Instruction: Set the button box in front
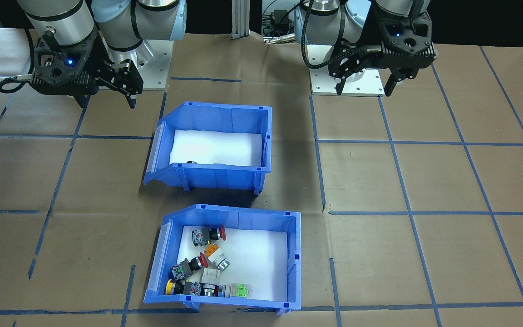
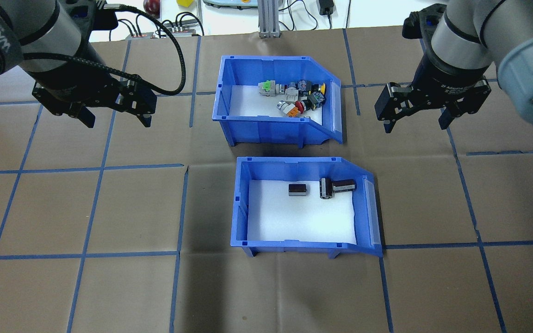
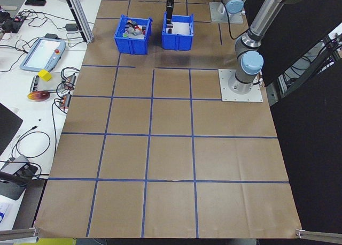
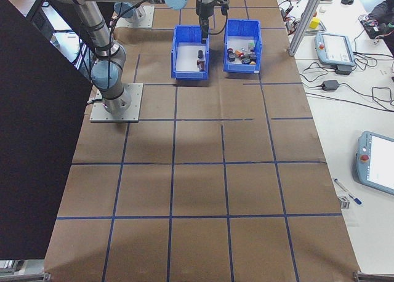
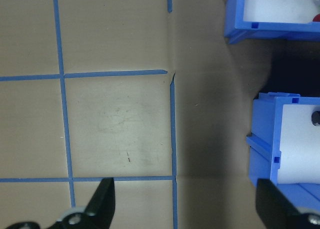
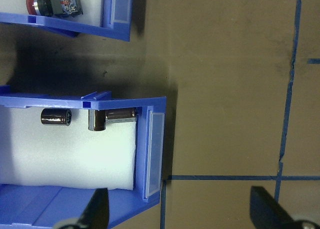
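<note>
On the desk [image 2: 109, 208]: we see brown paper taped into squares with blue lines, carrying two blue bins, one behind the other.
Button box [image 2: 266, 129]: the bin farther from the robot, apart from the other; sloped cut-away side toward the robot's right, white foam inside.
Push-buttons [image 2: 296, 95]: red, yellow, green and orange heads heaped toward the sloped end; we can read no print on them.
Second bin [image 2: 248, 203]: nearer the robot, foam-lined, holding dark cylinders [image 2: 336, 187].
Left gripper [image 2: 114, 118]: fingers spread apart, empty, hanging above bare paper beside the button box.
Right gripper [image 2: 416, 124]: fingers likewise apart, nothing between them, above the desk on the bins' other side.
Writing: white lettering rings the right wrist; we make out something like "Adaptive", the rest too small.
Cut off: in the front-facing view the second bin's near wall hides nearly all its cylinders; each wrist view clips the bins at the frame edge.
</note>
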You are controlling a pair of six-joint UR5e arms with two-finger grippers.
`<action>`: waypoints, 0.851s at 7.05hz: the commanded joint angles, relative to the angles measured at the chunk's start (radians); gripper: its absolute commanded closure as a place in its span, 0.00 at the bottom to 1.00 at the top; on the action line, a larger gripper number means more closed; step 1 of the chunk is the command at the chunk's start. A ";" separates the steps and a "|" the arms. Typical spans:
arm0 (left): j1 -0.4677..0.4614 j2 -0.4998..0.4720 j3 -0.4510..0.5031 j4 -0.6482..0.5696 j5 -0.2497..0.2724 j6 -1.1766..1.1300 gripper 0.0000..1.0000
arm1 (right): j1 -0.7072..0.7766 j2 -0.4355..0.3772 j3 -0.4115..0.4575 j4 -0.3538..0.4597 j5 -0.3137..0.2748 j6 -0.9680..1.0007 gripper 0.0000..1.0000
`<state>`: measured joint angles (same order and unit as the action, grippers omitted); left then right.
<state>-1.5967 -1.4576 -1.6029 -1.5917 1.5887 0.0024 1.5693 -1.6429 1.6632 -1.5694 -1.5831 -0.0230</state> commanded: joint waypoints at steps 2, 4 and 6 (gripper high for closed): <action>0.001 -0.013 -0.005 -0.001 -0.004 0.001 0.01 | 0.000 0.000 0.000 0.000 0.000 0.000 0.00; 0.001 -0.030 -0.002 0.009 -0.006 -0.008 0.01 | 0.000 0.000 0.000 0.000 0.000 0.000 0.00; 0.000 -0.040 0.006 0.000 0.002 -0.013 0.01 | 0.000 0.000 0.000 0.000 0.000 0.000 0.00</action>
<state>-1.5956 -1.4945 -1.6002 -1.5854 1.5859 -0.0085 1.5693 -1.6429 1.6631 -1.5693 -1.5831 -0.0230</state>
